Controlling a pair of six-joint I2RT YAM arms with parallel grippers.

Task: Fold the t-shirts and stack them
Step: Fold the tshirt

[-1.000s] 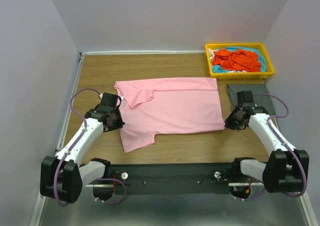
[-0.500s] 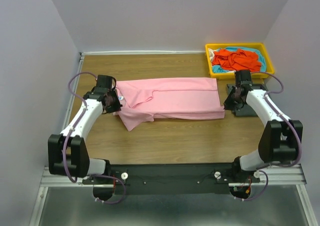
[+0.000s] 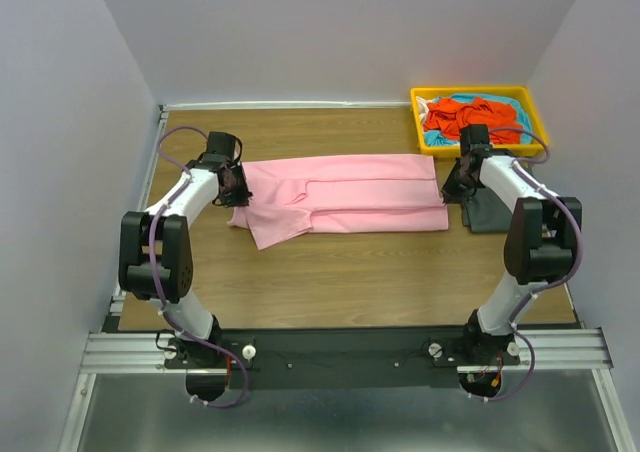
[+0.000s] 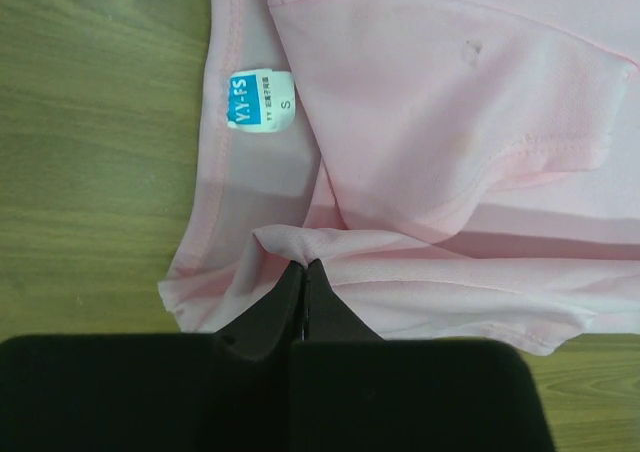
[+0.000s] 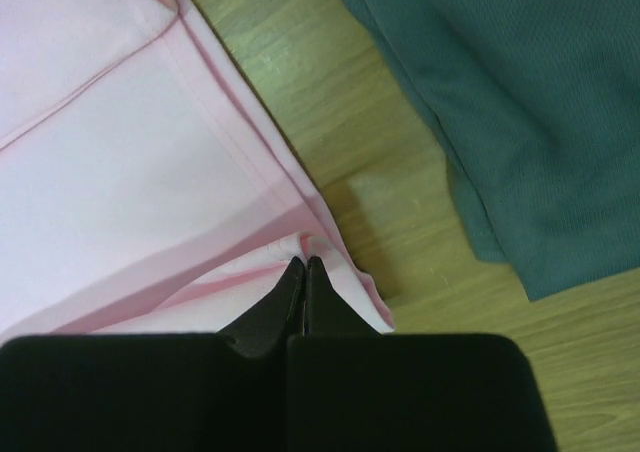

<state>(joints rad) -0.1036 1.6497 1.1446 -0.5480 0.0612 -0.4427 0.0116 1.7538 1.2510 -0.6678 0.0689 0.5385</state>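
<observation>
The pink shirt point(image 3: 340, 197) lay on the table point(image 3: 330, 282) as a long band, folded lengthwise, its long axis running left to right between the two arms. The left gripper point(image 3: 238, 184) sat at the collar end, its jaws closed on a ridge of pink cloth near the size label point(image 4: 258, 102). The right gripper point(image 3: 452, 187) sat at the hem end, pinched shut on the doubled pink edge. How many layers each pinch took in was hard to tell from the wrist views. With one arm at each end, the next fold would probably carry one end across to the other along that axis. The grey shirt point(image 3: 490, 214) lay flat just right of the hem end, near the right fingers but apart from the pink cloth. The orange shirt point(image 3: 447, 114) and turquoise shirt point(image 3: 522, 118) sat crumpled in the tray point(image 3: 480, 91) at the far right corner.
</observation>
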